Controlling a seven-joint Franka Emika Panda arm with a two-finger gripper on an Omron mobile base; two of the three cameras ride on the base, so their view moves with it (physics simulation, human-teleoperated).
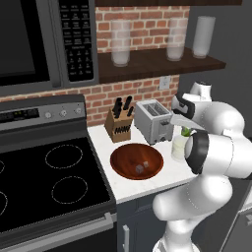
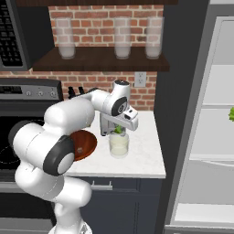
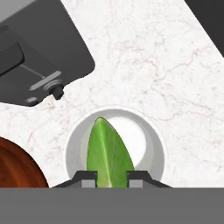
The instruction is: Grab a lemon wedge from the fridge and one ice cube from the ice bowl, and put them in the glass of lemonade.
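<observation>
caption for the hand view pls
Gripper shut on the lemon wedge, poised directly above the glass of lemonade.

You are looking at a glossy white arm (image 1: pixel 216 147) built of fat rounded segments, filling the lower right of the left base frame and the lower left of the right base frame. Dark charcoal rings mark the joints, one broad band wrapping the big elbow-like segment. Near the wrist you see a white cap over a dark collar with a small round dark disc. The hand (image 2: pixel 119 119) is a boxy light-grey block. At the bottom of the hand frame, two small dark finger tips (image 3: pixel 86 178) show pale grey pads.
</observation>
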